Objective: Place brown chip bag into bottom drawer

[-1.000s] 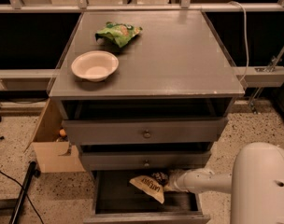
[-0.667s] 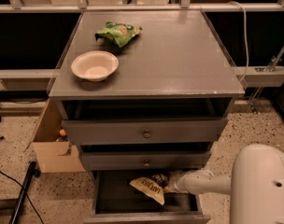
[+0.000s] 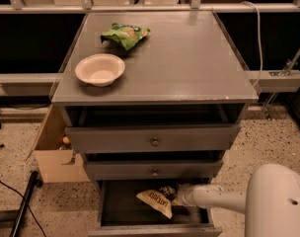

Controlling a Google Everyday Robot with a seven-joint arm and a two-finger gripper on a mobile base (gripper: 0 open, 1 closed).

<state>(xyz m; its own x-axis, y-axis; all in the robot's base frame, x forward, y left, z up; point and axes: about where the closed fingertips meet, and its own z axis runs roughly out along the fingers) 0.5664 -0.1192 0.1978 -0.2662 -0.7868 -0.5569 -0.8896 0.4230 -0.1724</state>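
Speckled floor (image 3: 273, 142) around a grey cabinet (image 3: 189, 58), dark recess and metal rails behind. At 9 o'clock of the cabinet sits an open cardboard box (image 3: 54, 157), with a black pole (image 3: 22, 207) lying on the floor at 8 o'clock. On the cabinet top there is a white bowl (image 3: 99, 69) at the left, and a green chip bag (image 3: 125, 34) at 1 o'clock of the bowl, near it and not part of the task. Two upper drawers (image 3: 152, 141) with round knobs are pulled out a little. The bottom drawer (image 3: 155, 229) is pulled out farther, its inside open to view. The brown chip bag (image 3: 155, 200) is already inside it, tilted, pale end toward 9 o'clock, about at the drawer's middle. The gripper (image 3: 170, 193) is at the bag's right end, at 3 o'clock of it and touching or just beside it; cannot tell if it is clamped on the bag or apart from it. The white arm (image 3: 214, 197) reaches in from the right over the drawer's right wall. Step judged: final placing, task nearly done. Next move likely calls for releasing if held, then drawing the arm back toward 3 o'clock. Room is tight: the middle drawer front overhangs just above the gripper and the right wall is just beside the arm. There is free drawer floor toward 9 o'clock. A white cable (image 3: 258, 33) hangs at far right, well apart.
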